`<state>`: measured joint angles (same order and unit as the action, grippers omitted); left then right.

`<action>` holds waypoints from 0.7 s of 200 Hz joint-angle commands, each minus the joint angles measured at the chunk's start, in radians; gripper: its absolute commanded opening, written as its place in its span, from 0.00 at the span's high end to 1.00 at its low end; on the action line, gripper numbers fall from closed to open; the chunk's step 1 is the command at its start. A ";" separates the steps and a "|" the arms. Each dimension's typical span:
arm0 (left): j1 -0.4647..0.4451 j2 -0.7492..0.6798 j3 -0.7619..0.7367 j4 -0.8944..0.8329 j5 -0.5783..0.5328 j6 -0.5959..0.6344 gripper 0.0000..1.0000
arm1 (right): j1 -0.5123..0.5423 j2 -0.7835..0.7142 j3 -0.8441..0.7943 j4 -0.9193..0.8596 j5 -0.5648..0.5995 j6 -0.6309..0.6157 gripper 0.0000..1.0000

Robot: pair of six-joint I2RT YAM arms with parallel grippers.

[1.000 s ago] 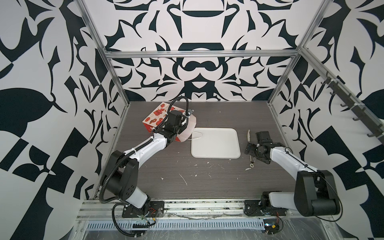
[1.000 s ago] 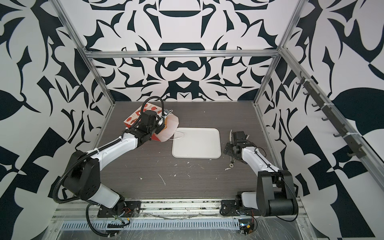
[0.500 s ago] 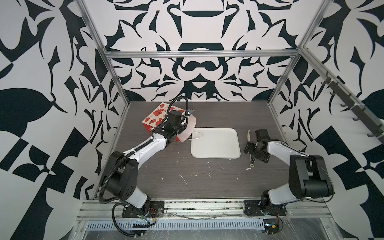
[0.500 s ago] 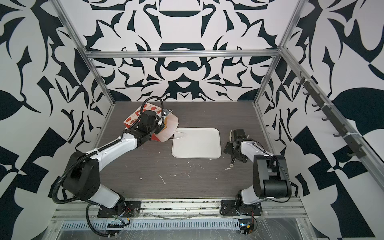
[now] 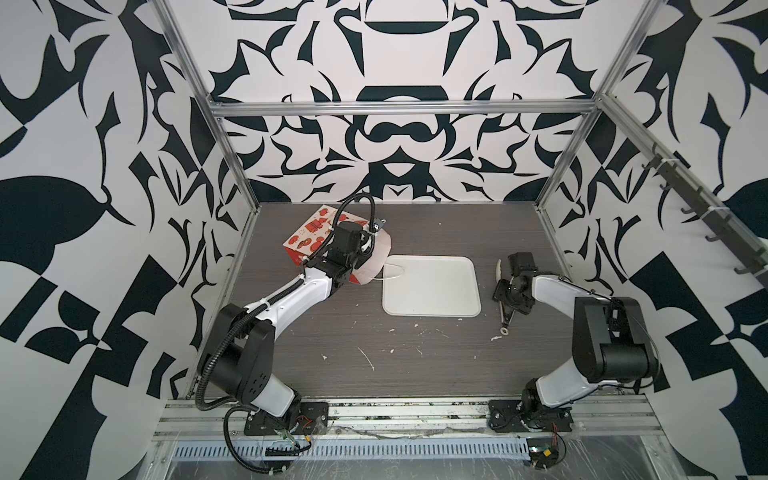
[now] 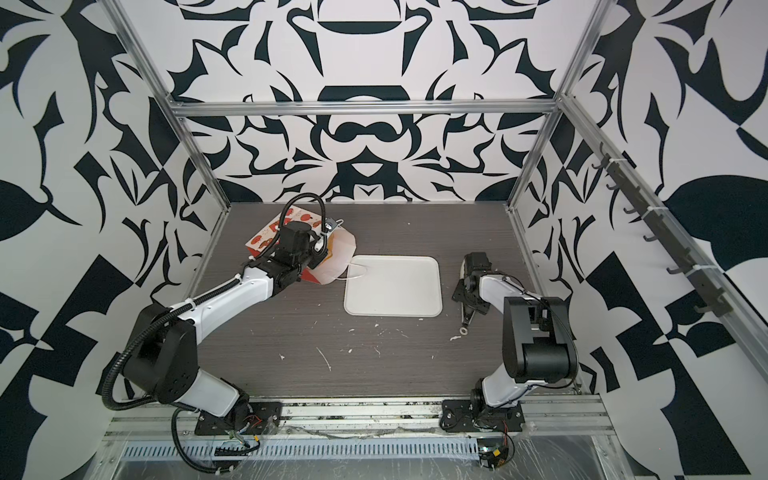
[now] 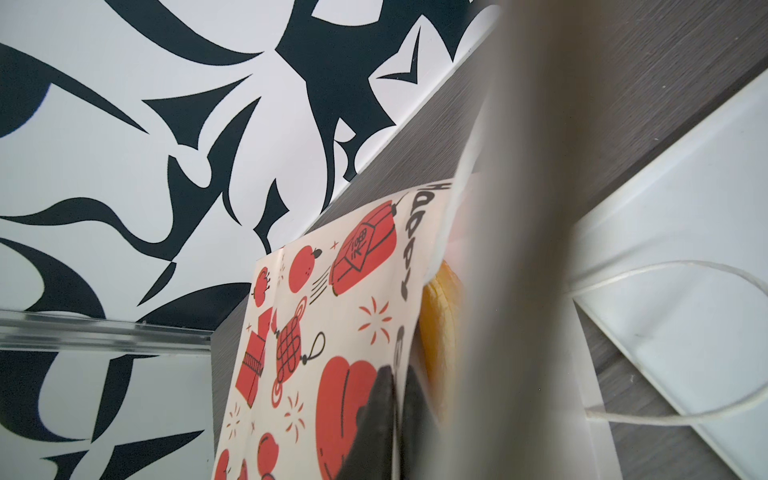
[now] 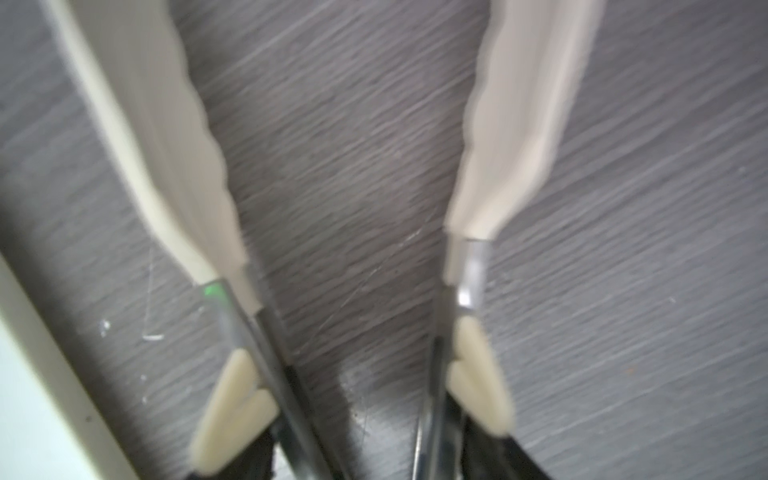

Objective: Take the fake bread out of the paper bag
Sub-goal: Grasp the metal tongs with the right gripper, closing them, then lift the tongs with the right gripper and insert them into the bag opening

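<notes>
Red-and-cream printed paper makes up the paper bag (image 5: 309, 232), which lies on its side at the back left of the dark wood-grain table (image 5: 415, 374) in both top views, its white-lined mouth facing the flat white tray (image 5: 432, 286). One white cord handle (image 5: 395, 274) trails from the mouth onto the tray's near corner. The left gripper (image 7: 395, 399) is clenched on the bag's upper wall at the mouth, one black finger on the printed outside and one inside. Just past that pinched edge the left wrist view shows a golden-orange sliver of fake bread (image 7: 438, 324) inside the bag; the rest of it is hidden. Well apart, right of the tray, the right gripper (image 5: 509, 297) sits over a pair of cream-tipped metal tongs (image 5: 508, 318) lying on the table. In the blurred right wrist view its fingers flank the tongs' splayed arms, and I cannot tell whether they press them.
</notes>
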<state>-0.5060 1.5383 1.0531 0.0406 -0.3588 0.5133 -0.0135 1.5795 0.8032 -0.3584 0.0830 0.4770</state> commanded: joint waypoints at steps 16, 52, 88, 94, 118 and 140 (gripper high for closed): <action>0.007 -0.032 -0.011 0.022 -0.015 -0.001 0.91 | -0.003 0.009 -0.025 -0.016 -0.014 0.027 0.60; 0.009 -0.035 -0.013 0.024 -0.016 -0.002 0.91 | -0.003 -0.016 -0.050 -0.017 -0.003 0.037 0.86; 0.009 -0.044 -0.015 0.020 -0.010 -0.007 0.91 | -0.003 -0.072 -0.047 -0.042 -0.019 0.026 1.00; 0.009 -0.047 -0.016 0.019 -0.010 -0.007 0.91 | -0.003 -0.083 -0.043 -0.051 -0.025 0.019 1.00; 0.009 -0.050 -0.015 0.016 -0.010 -0.009 0.91 | 0.002 -0.137 -0.009 -0.100 -0.101 -0.019 1.00; 0.009 -0.049 -0.012 0.012 -0.009 -0.008 0.92 | 0.035 -0.203 0.033 -0.129 -0.211 -0.071 1.00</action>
<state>-0.5034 1.5234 1.0428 0.0402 -0.3588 0.5125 -0.0093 1.4605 0.7658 -0.4278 -0.0093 0.4683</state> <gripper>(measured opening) 0.086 0.243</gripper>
